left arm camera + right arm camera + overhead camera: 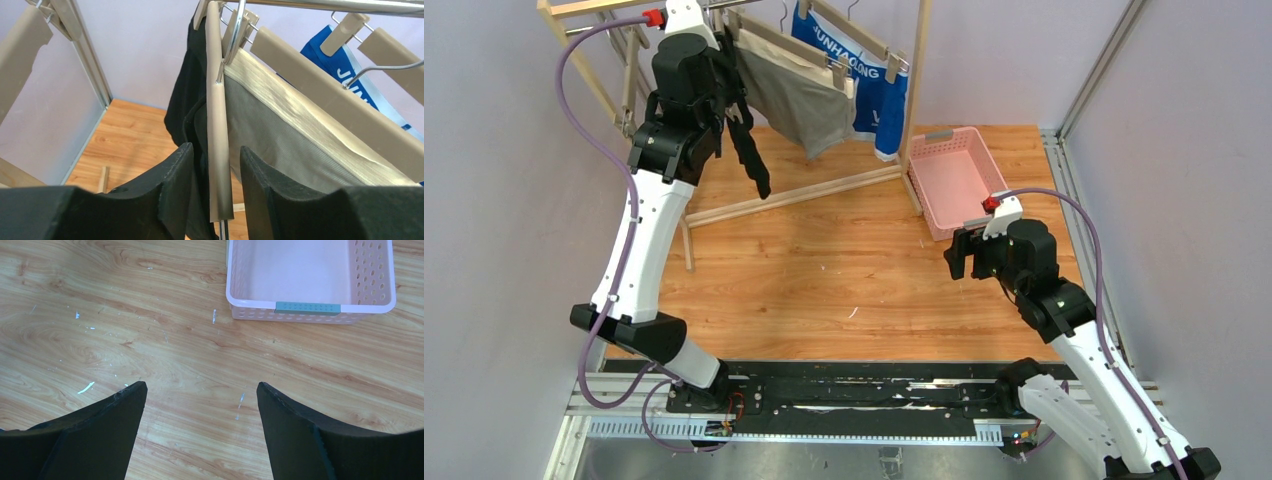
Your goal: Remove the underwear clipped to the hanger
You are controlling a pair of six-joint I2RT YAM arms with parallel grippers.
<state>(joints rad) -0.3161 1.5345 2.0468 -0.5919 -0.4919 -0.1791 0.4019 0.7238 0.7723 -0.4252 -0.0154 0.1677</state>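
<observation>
The black underwear [752,155] hangs narrow and edge-on from a beige clip hanger on the wooden rack [919,60]. In the left wrist view the black underwear [186,100] hangs beside the hanger bar [218,125]. My left gripper [215,150] is open, its jaws on either side of that bar and the black cloth, with the cloth against the left finger. The left gripper sits high at the rack in the top view [729,85]. The grey underwear [799,95] and the blue underwear [876,85] hang clipped to the right. My right gripper [201,385] is open and empty over the table.
A pink basket [927,190] stands at the back right of the wooden table, near the rack's right post; it also shows in the right wrist view [310,306]. The rack's base bar [794,195] lies across the back of the table. Grey walls close in both sides.
</observation>
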